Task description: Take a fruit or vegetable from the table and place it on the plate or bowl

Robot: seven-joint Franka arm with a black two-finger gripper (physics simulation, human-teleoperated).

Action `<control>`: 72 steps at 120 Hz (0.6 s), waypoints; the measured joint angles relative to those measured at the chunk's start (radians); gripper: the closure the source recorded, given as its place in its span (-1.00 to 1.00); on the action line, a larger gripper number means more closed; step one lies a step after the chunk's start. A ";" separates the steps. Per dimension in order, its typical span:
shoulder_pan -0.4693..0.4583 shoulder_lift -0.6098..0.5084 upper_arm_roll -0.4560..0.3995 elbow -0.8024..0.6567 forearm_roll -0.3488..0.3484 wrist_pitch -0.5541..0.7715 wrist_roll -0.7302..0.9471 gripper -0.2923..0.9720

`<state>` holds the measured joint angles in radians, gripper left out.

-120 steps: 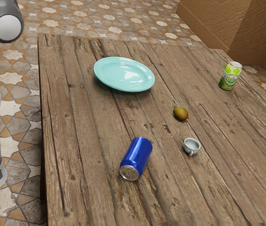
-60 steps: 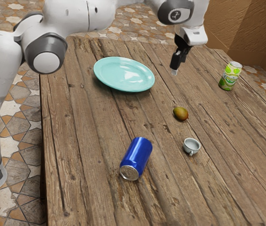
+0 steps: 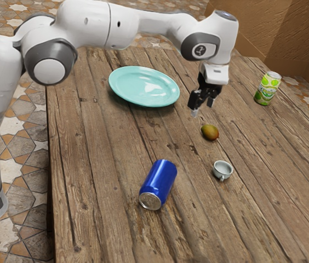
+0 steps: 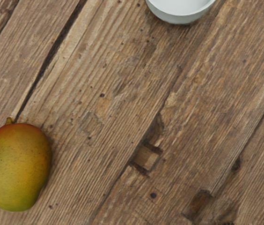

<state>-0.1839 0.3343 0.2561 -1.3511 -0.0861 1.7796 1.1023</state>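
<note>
Weathered plank tabletop [image 3: 105,159] over a patterned tile floor: gripper [image 3: 199,107] poised just short of the mango [image 3: 210,132].

The fingers stand apart with nothing between them, hovering above the boards between the turquoise plate [image 3: 143,86] and the mango. The mango lies on the tabletop, well apart from the plate, toward the exterior view's right and nearer. To approach well, I judge the hand should first centre over the fruit, then descend straddling its narrower width and close gently, since the rounded skin could roll or slip. The white cup [image 3: 222,169] nearby needs clearance. The exterior view gives the hand's height, the plate, a blue can [image 3: 158,184] on its side and an upright green can [image 3: 267,87] at far right. The wrist view adds that the mango [image 4: 14,166] sits off to one side of the hand, not under it, stem nub visible.
</note>
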 joint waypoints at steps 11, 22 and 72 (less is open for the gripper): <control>-0.007 0.024 -0.001 -0.013 0.003 0.015 0.034 -0.53; -0.009 0.051 -0.001 -0.015 0.004 0.024 0.064 -0.54; 0.007 0.145 -0.002 0.036 -0.001 0.141 0.148 -0.54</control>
<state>-0.1771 0.4796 0.2541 -1.3148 -0.0874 1.9208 1.2503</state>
